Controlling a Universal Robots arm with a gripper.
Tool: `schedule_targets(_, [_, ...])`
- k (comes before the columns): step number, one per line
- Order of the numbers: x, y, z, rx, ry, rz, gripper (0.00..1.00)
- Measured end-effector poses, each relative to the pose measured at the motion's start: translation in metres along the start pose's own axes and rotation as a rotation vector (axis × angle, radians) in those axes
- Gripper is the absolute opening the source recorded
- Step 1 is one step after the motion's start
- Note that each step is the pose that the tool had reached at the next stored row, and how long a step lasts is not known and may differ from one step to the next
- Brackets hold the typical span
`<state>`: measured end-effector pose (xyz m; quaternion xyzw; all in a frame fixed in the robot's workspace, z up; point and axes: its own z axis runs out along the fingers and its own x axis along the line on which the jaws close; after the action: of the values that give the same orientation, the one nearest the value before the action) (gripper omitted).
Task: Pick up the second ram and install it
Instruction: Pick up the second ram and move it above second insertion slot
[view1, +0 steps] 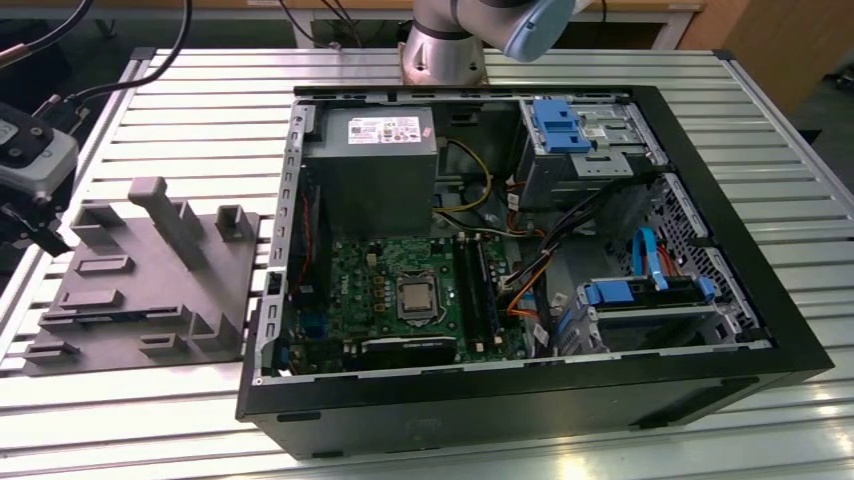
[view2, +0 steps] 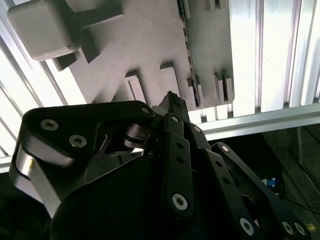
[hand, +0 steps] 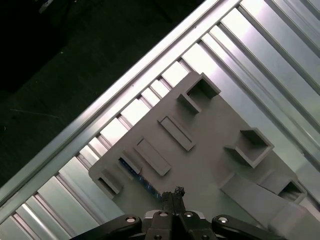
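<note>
Two-part task, step in hand: the pick-up, by my reading; nothing lifted yet
End effector (hand: 177, 191): fingers drawn together, nothing between them, hovering over the grey holder tray (hand: 215, 145)
Second ram (hand: 132, 170): on edge in a tray slot, near the fingertips
A grasp calls for: fingers parted, aligned astride the thin stick
Computer case (view1: 534, 395): open on the counter (view1: 174, 90), motherboard (view1: 374, 270) inside

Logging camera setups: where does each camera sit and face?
Exterior view: off the arm, looking down at the open computer case and grey holder tray; the arm's base shows.
First wrist view: on the arm, facing the holder tray past the gripper.
Second wrist view: likewise, from behind the gripper's linkage.
All three share the tray.
</note>
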<state>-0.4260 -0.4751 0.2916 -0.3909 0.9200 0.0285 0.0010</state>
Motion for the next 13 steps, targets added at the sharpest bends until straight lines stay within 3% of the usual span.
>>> schedule_targets(13, [0.0, 0.0, 0.0, -0.0017, 0.0037, -0.071, 0.11])
